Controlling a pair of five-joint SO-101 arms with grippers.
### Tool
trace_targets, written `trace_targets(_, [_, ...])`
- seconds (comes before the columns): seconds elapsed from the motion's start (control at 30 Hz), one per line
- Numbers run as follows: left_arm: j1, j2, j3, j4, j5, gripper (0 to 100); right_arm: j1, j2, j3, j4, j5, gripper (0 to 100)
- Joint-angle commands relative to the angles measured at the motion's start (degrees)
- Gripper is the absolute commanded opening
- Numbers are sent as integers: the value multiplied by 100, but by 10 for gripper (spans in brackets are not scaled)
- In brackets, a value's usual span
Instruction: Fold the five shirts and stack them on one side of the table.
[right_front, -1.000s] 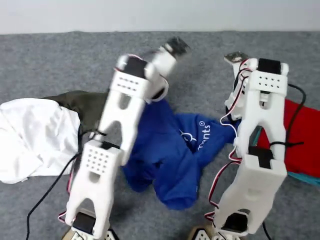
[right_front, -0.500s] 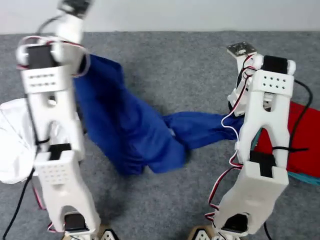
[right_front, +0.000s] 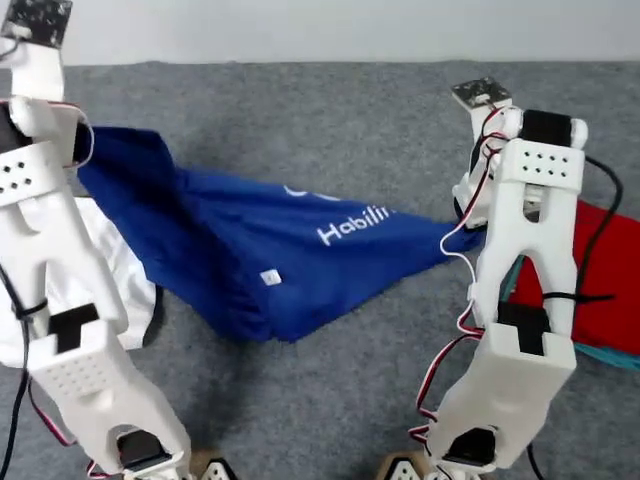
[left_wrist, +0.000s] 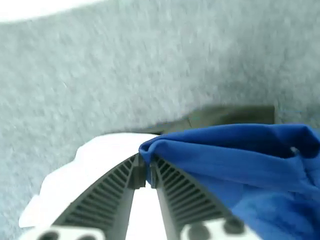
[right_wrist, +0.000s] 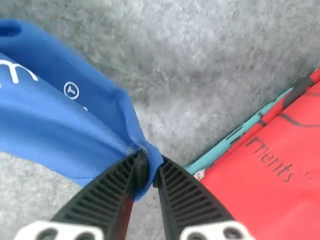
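Now blue shirt (right_front: 270, 255) stretches between left gripper (left_wrist: 146, 172); right gripper (right_wrist: 146, 167)

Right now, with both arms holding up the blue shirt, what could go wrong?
The left gripper and right gripper each pinch a small edge of the blue shirt, so a harder pull might slip it free. Its middle sags in bunched folds, so it may land wrinkled. It hangs beside the white shirt and might drag it.
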Motion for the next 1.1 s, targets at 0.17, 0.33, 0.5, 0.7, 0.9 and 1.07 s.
trace_targets(0.17, [62,-1389,831,97,-9,14,-4,-514,-1266,330,-35,10])
trace_targets(0.33, [70,-1618,954,97,-9,14,-180,-505,-1389,347,-53,24])
trace_targets(0.5, [70,-1459,1341,97,-9,14,-171,-857,-1477,365,-273,208])
trace_targets(0.7, [62,-1204,1534,88,-9,14,-673,-1895,-1090,365,-264,230])
trace_targets(0.9, [62,-976,1508,88,-9,14,-1789,-2905,1090,365,-299,230])
trace_targets(1.07, [62,-958,1525,35,0,14,-3108,-3503,2848,356,-791,232])
